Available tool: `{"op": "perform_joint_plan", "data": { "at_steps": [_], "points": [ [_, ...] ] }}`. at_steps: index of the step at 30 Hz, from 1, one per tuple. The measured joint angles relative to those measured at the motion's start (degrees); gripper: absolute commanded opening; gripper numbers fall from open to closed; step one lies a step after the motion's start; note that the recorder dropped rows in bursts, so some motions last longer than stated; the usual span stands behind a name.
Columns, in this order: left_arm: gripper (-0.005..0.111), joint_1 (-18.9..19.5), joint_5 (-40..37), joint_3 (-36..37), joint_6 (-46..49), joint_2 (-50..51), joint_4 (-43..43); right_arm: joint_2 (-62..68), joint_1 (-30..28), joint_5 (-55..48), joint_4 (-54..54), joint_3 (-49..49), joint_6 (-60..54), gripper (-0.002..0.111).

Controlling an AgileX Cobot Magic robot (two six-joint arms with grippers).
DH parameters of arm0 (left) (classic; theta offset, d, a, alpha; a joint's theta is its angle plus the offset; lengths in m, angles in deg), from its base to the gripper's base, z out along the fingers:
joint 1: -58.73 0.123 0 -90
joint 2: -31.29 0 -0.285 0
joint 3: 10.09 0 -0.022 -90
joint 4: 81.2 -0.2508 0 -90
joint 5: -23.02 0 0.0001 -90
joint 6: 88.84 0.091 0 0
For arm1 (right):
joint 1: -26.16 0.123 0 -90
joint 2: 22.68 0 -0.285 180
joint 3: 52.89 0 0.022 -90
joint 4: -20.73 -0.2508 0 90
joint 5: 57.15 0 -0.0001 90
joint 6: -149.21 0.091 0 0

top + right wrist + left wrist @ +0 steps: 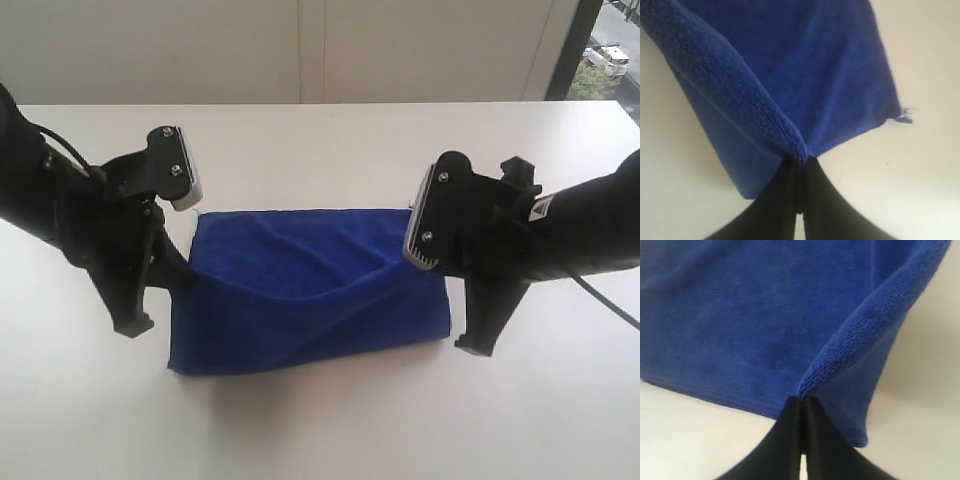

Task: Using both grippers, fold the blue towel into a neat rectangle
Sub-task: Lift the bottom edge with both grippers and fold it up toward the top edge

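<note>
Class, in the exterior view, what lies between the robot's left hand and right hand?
The blue towel spans that stretch, left hand and right hand each pinching one end; the exterior view shows it.

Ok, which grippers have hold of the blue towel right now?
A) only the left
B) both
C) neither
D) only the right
B: in the wrist views the left gripper and the right gripper are each closed on a raised fold of the blue towel.
</note>
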Motion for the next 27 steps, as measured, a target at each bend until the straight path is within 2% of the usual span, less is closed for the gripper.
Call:
{"op": "perform_joint_plan", "data": {
  "at_steps": [8,13,22,27],
  "points": [
    [0.000,0.00,13.88,-0.13,-8.12,0.00,-0.21,1.47,0.00,11.67,0.10,0.47,1.38,0.001],
    [0.000,0.11,15.64,-3.04,-10.64,1.74,-0.21,5.40,0.00,13.27,0.10,4.20,2.34,0.001],
    [0.000,2.88,17.88,-8.94,-12.53,9.09,-0.21,14.30,0.00,17.78,0.10,10.17,2.47,0.001],
    [0.000,4.31,20.61,-9.30,-12.53,12.23,-0.21,18.46,-0.99,19.35,0.10,11.89,2.86,0.001]
  ]
}}
